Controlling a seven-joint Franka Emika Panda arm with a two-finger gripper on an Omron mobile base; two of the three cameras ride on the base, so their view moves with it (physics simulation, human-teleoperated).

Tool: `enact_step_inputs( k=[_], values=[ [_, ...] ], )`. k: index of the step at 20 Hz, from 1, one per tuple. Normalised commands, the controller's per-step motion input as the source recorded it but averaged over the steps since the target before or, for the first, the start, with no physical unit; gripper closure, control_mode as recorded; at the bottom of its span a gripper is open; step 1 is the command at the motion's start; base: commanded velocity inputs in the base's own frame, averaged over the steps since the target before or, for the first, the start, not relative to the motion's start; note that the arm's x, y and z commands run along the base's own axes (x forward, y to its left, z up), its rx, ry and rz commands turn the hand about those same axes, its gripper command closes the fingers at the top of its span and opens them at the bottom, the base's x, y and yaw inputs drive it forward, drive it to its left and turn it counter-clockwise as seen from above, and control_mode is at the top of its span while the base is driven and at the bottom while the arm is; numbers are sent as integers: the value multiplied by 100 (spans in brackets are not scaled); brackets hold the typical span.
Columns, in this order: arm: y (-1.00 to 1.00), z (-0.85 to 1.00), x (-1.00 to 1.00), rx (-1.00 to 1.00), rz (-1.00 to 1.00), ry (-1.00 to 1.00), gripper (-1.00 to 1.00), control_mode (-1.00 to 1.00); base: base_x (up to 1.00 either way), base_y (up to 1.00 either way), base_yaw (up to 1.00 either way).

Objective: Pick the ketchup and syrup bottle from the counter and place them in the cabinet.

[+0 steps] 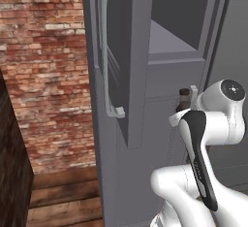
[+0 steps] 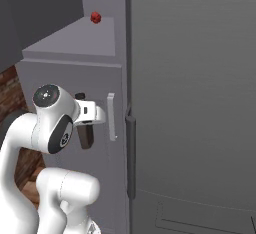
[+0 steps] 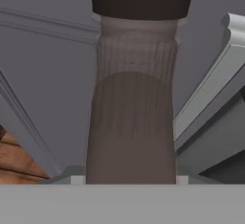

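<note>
The cabinet [image 1: 131, 51], a tall dark grey unit, stands with its panelled door [image 1: 118, 61] swung open toward the camera in the left base view, the door's long vertical silver bar handle [image 1: 107, 51] facing left; behind the door the inner shelf [image 1: 169, 41] lies bare on its near part. In the right base view the same shelf [image 2: 75, 40] appears as a flat grey ledge, with a wide flat grey panel [image 2: 195, 103] filling the space to its right and a short pale handle [image 2: 111, 117] on the front below the ledge. A red brick wall [image 1: 46, 66] and a strip of wooden floor [image 1: 63, 197] lie to the left of the cabinet. The white arm [image 1: 208, 158] rises in front of the cabinet's lower front, below shelf level. The gripper [image 2: 86, 124] is closed around the syrup bottle [image 2: 86, 135], a dull brown-grey bottle held upright and clear of any surface, close before the cabinet front and beneath the shelf edge; in the left base view its dark cap and neck [image 1: 183, 100] project just above the hand, and the hand view shows the ribbed body [image 3: 134, 117] and dark cap running up the middle between the jaws, whose tips just show at the bottom, on either side of the bottle. The ketchup [image 2: 95, 17], seen as a small bright red shape, rests on the shelf near its back, well apart from the held bottle.
</note>
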Motion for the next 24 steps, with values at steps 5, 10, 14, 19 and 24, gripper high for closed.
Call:
enact_step_inputs(
  k=[5,10,14,19,24],
  values=[
    [0,5,0,0,0,-1,100,-100,0,0,0],
    [1,47,0,0,0,-5,100,-100,0,0,0],
    [0,66,0,0,0,-6,100,-100,0,0,0],
    [0,76,0,0,0,-8,100,-100,0,0,0],
    [0,74,0,0,0,-9,100,-100,0,0,0]
  ],
)
